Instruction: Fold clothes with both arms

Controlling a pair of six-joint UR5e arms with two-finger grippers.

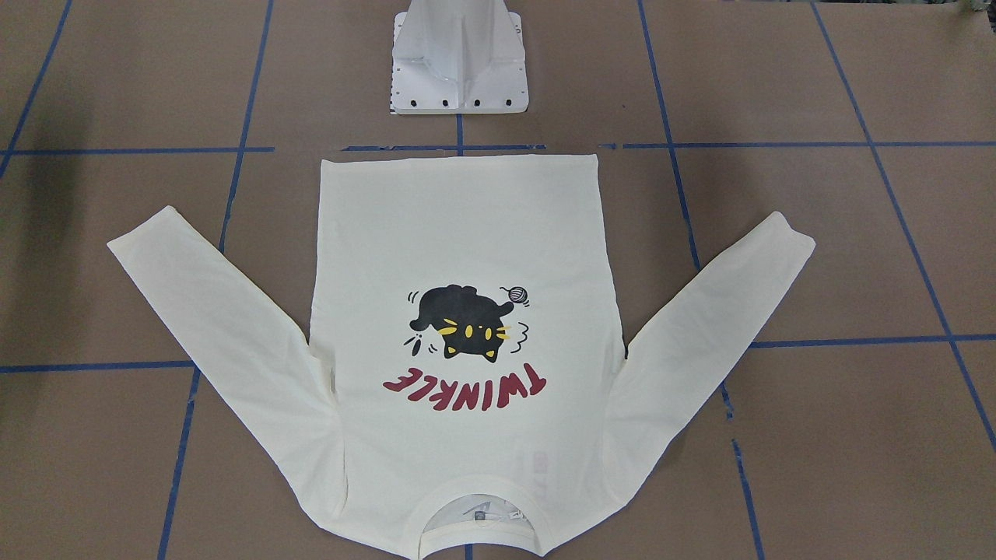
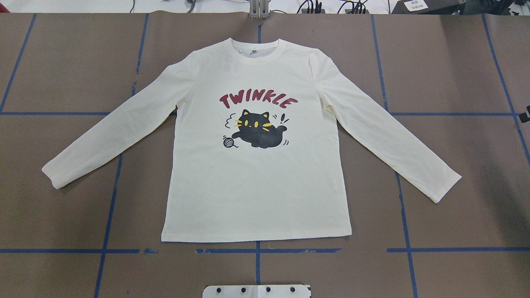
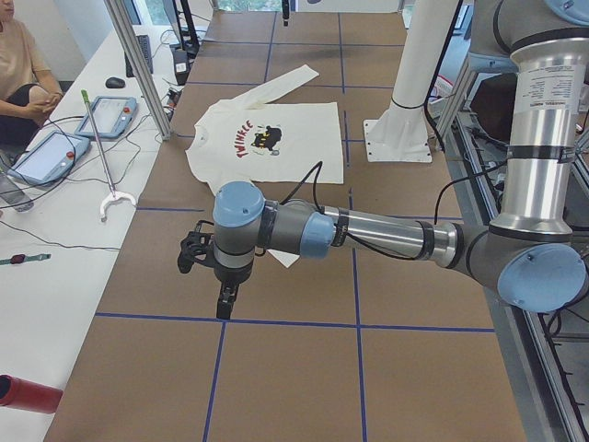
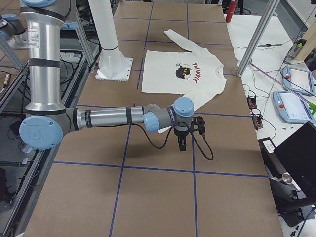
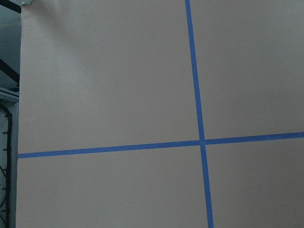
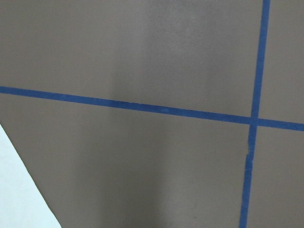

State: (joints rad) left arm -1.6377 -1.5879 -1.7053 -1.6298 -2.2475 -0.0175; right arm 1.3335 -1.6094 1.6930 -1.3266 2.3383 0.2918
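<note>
Left gripper [image 3: 224,306] hovers clear of flat T-shirt [image 2: 256,178]; right gripper [image 4: 182,144] too.

Blue tape [image 2: 62,251] grids the brown table [image 2: 455,62] — white pedestal [image 1: 459,70].

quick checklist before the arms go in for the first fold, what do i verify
1. Shirt flat, print up: ok
2. Sleeves spread out, not tucked under: ok
3. Nothing lying on shirt: ok
4. Left pincer clear of shirt: ok
5. Right pincer clear of shirt: ok
6. Both pincers open: cannot tell, seen only from the side views
</note>
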